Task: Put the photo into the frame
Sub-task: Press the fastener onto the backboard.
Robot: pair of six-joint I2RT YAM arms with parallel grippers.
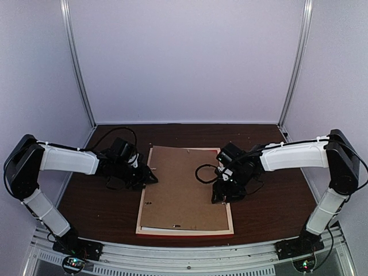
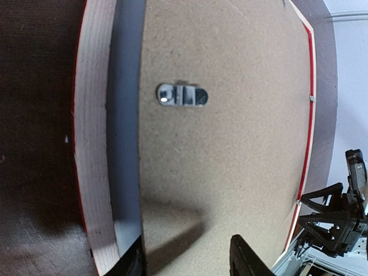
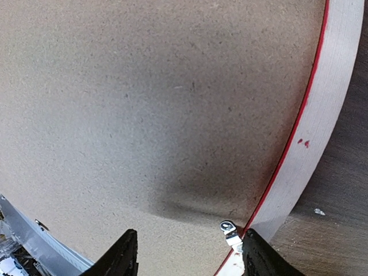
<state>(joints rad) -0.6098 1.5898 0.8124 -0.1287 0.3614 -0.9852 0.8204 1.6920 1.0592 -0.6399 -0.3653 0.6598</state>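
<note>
Thin rectangular frame, red-edged with pale wood back, face down on dark table; brown fibreboard backing lying askew on it, photo hidden. Left gripper at frame's left rim and right gripper at its right rim, both parted, empty. Silver fittings seen from both wrists and above.

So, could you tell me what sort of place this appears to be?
Probably a lab recording booth: plain pale walls joined by metal corner posts, a dark brown table, and two robot arms bolted to a metal rail at its near edge.
</note>
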